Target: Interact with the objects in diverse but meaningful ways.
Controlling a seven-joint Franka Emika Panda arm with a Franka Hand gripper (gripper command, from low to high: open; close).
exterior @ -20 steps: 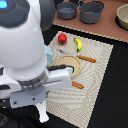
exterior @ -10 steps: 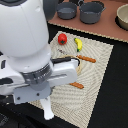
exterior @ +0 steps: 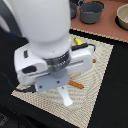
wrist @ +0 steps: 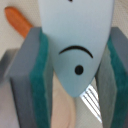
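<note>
Woven beige placemat (exterior: 102, 65) laid on a dark tabletop (exterior: 112, 107), one corner toward the exterior view's right. Brown wooden surface (exterior: 107, 27) behind it. Tan bowl (exterior: 123, 16) at that view's right edge, partly cropped.

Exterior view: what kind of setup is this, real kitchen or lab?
Probably a lab tabletop with toy kitchen props, not a real kitchen: a robot arm over a woven mat, a dark grey pot on a brown surface behind, and a yellow banana.
</note>
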